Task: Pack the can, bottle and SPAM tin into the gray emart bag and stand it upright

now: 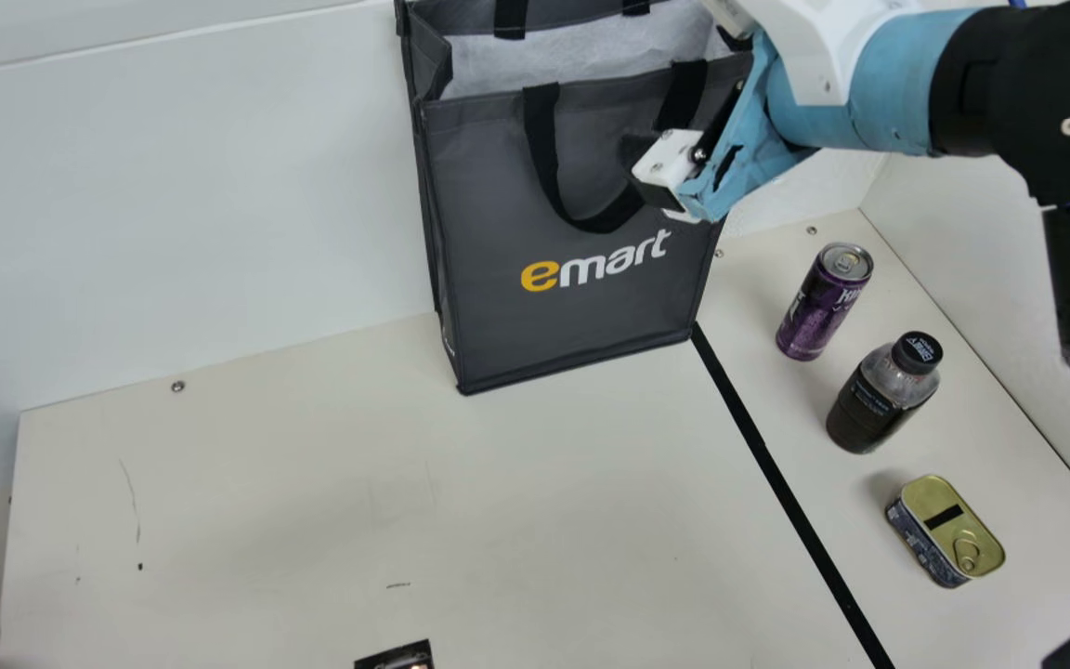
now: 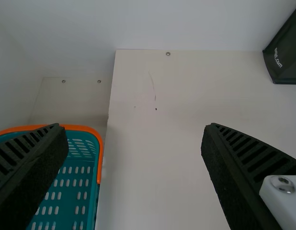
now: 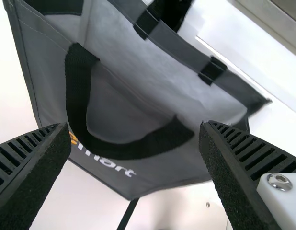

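Cream table carried the gray bag upright. Beside it, past a black stripe, were in a row the can, the bottle and the tin. Right gripper was spread at the bag's handle; left gripper, also spread, was near a teal basket.

At the back of my table stands the emart bag, left of the tape line. To the line's right I have the can rearmost, then the bottle, then the SPAM tin (nearly a queue). Past my table's left edge sits a basket.
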Controlling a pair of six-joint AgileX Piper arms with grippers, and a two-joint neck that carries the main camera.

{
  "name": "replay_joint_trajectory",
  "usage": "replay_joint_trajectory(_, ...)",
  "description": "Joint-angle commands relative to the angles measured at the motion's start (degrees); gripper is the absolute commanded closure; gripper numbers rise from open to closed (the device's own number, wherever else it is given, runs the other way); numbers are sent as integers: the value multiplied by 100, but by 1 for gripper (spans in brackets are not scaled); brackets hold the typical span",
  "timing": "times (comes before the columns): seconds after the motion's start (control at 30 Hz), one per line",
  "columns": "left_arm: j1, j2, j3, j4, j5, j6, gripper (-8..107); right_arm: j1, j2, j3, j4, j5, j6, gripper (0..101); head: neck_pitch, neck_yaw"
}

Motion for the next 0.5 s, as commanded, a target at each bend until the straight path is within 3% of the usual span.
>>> replay_joint_trajectory(0.0,0,0,0,0,0,0,9,-8,88,-77,85,2,-150,6,-130,-14)
replay_joint_trajectory(0.47,0,0,0,0,0,0,9,-8,667,-485,545,2,-1064,6,-130,-14)
